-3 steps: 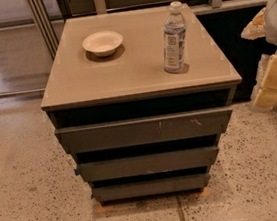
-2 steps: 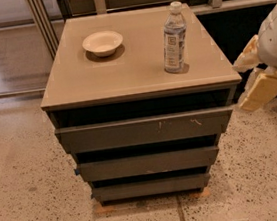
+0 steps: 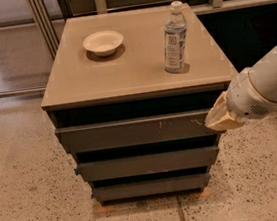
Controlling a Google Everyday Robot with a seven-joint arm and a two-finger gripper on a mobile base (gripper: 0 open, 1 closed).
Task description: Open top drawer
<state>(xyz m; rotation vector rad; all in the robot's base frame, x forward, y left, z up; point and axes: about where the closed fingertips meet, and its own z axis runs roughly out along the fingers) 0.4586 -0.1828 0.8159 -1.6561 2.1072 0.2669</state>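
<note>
1. Your claw [image 3: 219,117], a cream-tan wedge at the end of the thick white arm [image 3: 266,84], sits at the 3 o'clock end of the top drawer and overlaps the right edge of its front. You cannot tell from this view whether it touches the front, nor whether it is wide, narrow or holding anything.
2. Your arm comes in from the 3 o'clock side of the view and slopes down toward 8 o'clock to the claw.
3. Your target, the top drawer [image 3: 131,132], is the widest dark grey-brown flat front, handleless, with small pale scratches right of centre. It lies directly under the bench top, with a dark gap above it.
4. Toward 6 o'clock from it you have two narrower grey drawers, the middle drawer [image 3: 147,164] and the bottom drawer [image 3: 150,187], each under its own dark gap.
5. On the square tan bench [image 3: 139,77], a shallow cream bowl [image 3: 103,42] stands at about 10 o'clock from the middle of the top. An upright clear plastic water bottle [image 3: 174,40] with a white cap stands at about 4 o'clock, well apart from the bowl.
6. Under the bench you see a speckled pale floor [image 3: 34,206].
</note>
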